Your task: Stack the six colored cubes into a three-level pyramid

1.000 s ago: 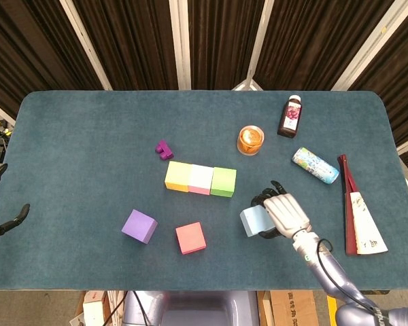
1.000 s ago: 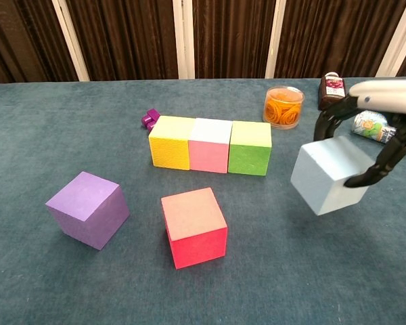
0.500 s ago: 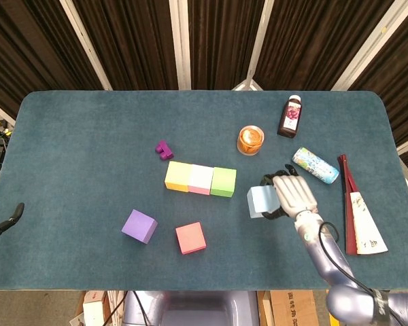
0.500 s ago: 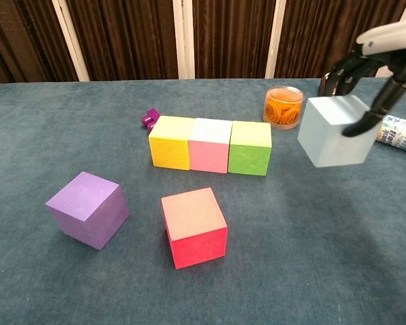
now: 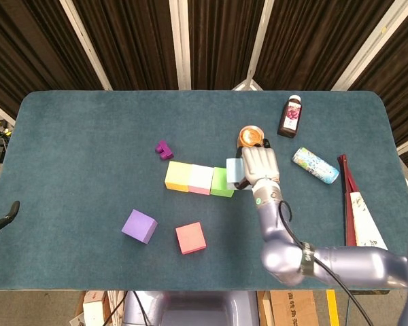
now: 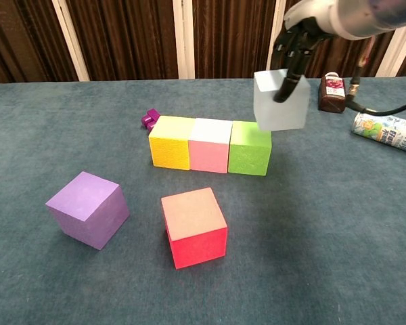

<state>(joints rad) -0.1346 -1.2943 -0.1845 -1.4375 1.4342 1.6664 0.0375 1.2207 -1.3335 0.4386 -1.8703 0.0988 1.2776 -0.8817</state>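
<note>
Yellow, pink and green cubes sit in a touching row at mid-table, seen in the chest view as yellow, pink and green. My right hand grips a light blue cube from above. In the chest view that cube hangs in the air just above the green cube's right end, under the hand. A purple cube and a red cube lie apart nearer the front. Only a dark tip of my left hand shows at the table's left edge.
A small magenta piece lies behind the yellow cube. An orange jar and a dark bottle stand and a patterned can lies on its side at the back right. A folded fan with a paper sleeve lies near the right edge.
My right hand has carried the light blue cube up and to the left, from low at the front right to above the green cube. The left hand slid mostly out of view.
</note>
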